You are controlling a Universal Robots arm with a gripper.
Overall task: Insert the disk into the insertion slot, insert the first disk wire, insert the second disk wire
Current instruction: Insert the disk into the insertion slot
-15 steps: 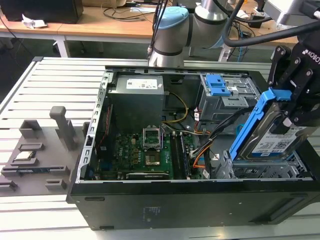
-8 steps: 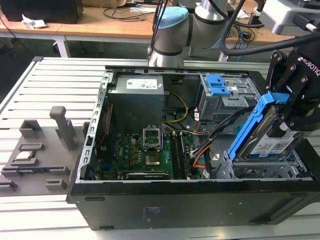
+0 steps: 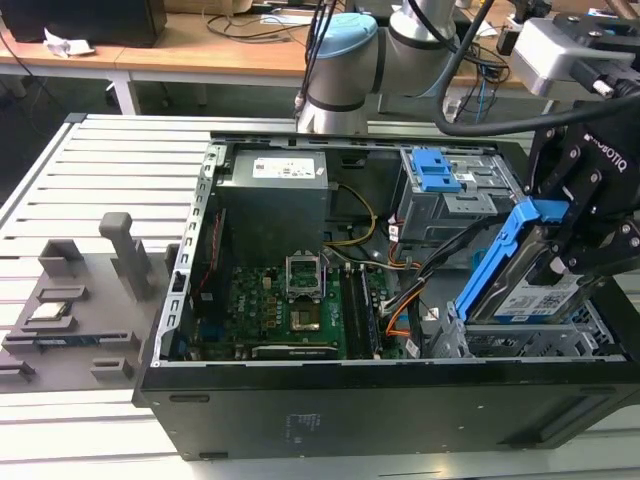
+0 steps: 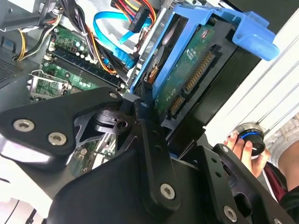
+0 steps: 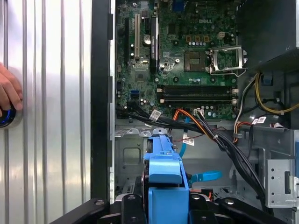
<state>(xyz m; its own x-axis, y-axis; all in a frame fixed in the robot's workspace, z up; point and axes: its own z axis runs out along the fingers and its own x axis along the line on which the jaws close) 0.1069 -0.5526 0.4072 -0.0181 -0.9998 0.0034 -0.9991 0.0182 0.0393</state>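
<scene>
On the exterior view's left a grey parts tray (image 3: 70,300) lies on the slatted table, just beside the open computer case (image 3: 300,400). Inside the case come the green motherboard (image 3: 300,315), with the grey power supply (image 3: 275,200) behind it, then a loose run of orange and black cables (image 3: 395,305). Further along stands the grey drive bay (image 3: 450,190) with its blue tabs (not the place for my load). On the exterior view's right, my gripper (image 3: 562,258) has its jaws clamped on the disk (image 3: 525,290), one finger (image 4: 145,109) pressed against the blue carrier's edge. The disk stands tilted on its edge, label facing out. Its lower end is at the top of the insertion slot (image 3: 585,335), the silver perforated cage in the case's near corner. I cannot tell whether it has entered. In the second wrist view a person's hand (image 4: 238,148) rests on a round knob (image 4: 251,134) outside the case.
</scene>
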